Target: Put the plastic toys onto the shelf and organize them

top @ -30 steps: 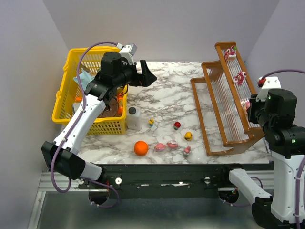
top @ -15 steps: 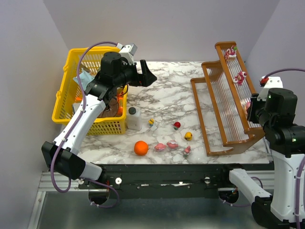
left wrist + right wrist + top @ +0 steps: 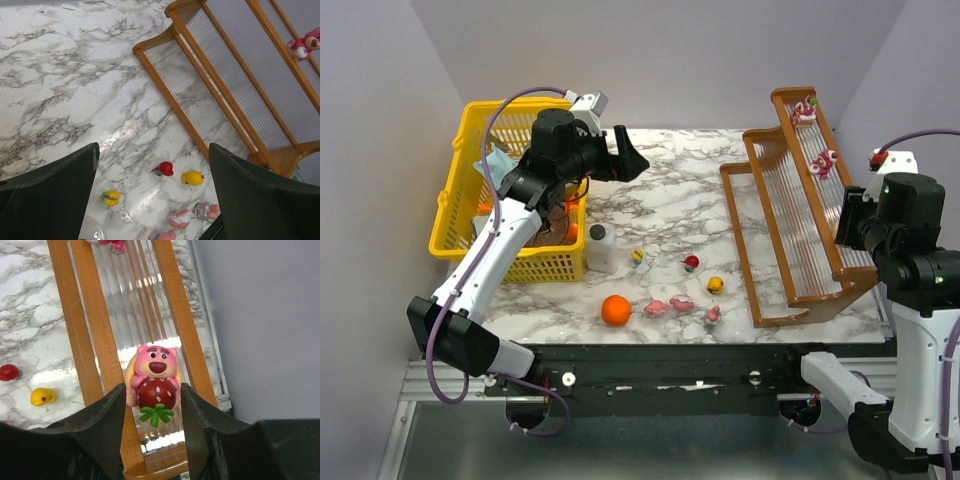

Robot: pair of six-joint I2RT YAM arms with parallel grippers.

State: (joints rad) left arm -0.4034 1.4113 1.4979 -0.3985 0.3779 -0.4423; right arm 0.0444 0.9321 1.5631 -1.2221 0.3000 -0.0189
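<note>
Basket [image 3: 545, 265], bottle [image 3: 601, 248] and ball [image 3: 615, 310] on a marble table [image 3: 670, 200]

The yellow plastic basket stands at the table's left side, with a blue-green item, something orange and a brown thing inside, all partly hidden. The small white bottle with a dark cap stands upright just beside the basket's front right corner. The orange ball lies nearer the front edge, a little right of the bottle and apart from it. The tabletop is white with grey veins; plain pale walls [image 3: 650, 60] enclose it.

Overhead view faces the whole table [image 3: 670, 200]; both wrist views look down at the shelf [image 3: 220, 85].
</note>
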